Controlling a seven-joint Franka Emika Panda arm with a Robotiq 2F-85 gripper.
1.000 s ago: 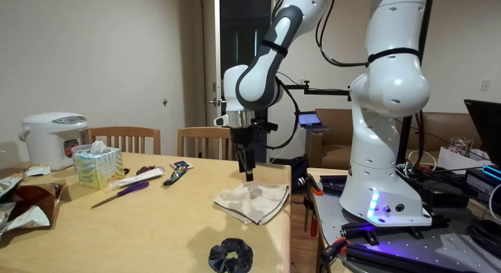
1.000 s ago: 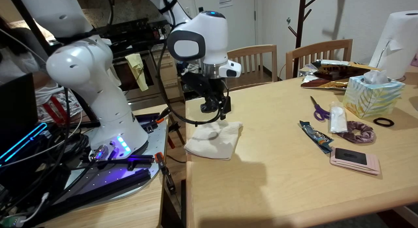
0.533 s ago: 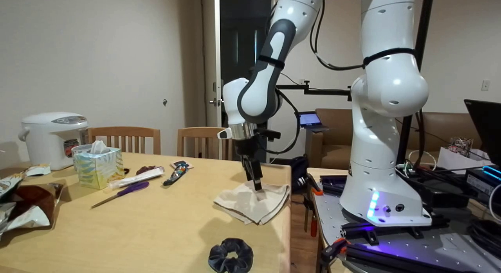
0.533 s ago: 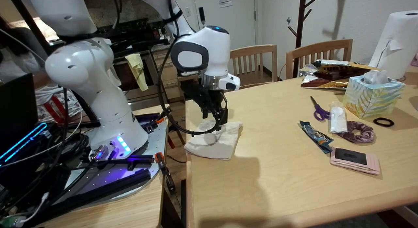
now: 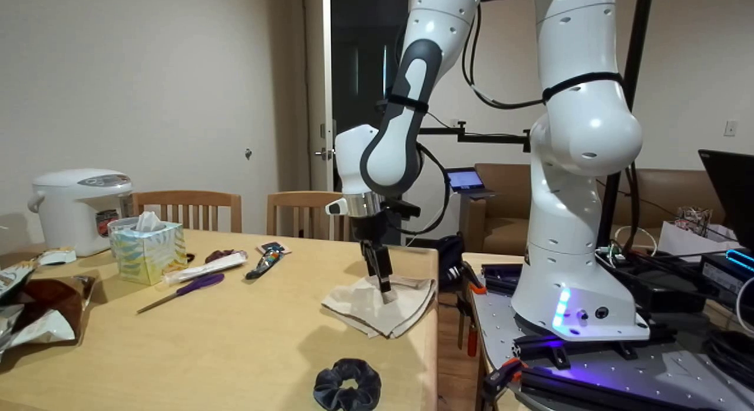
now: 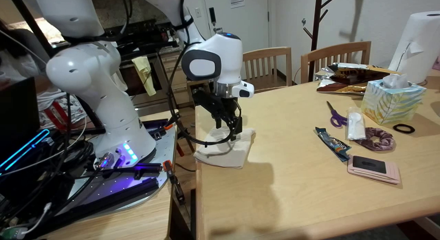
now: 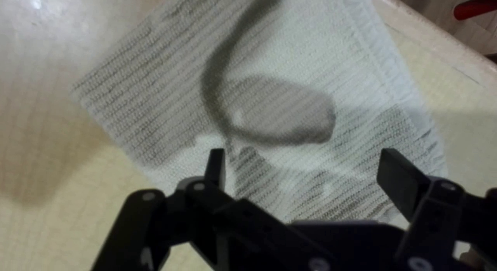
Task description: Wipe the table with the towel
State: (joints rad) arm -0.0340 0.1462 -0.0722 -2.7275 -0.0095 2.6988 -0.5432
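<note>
The cream towel [image 5: 383,320] lies folded and flat near the edge of the light-brown wooden table [image 5: 224,346], on the robot's side. It also shows in an exterior view [image 6: 223,157] and fills much of the wrist view [image 7: 167,96]. My gripper [image 7: 303,158] is open, its fingers [image 7: 400,179] wide apart with only towel seen beneath them. In both exterior views the gripper [image 5: 384,286] points down just over the towel, its tips at or very near the cloth; whether they touch cannot be told. Nothing is held.
A dark scrunchie [image 5: 347,384] lies near the towel. Farther along the table are a dark wrapper [image 5: 266,262], purple scissors [image 5: 197,284], a tissue box [image 5: 147,255], a pink wallet [image 6: 373,169] and foil bags [image 6: 350,78]. Wooden chairs [image 6: 266,57] stand behind.
My gripper has moved down from above the towel to just over its surface, shifting slightly toward the robot's base. The towel and the other objects have not moved.
</note>
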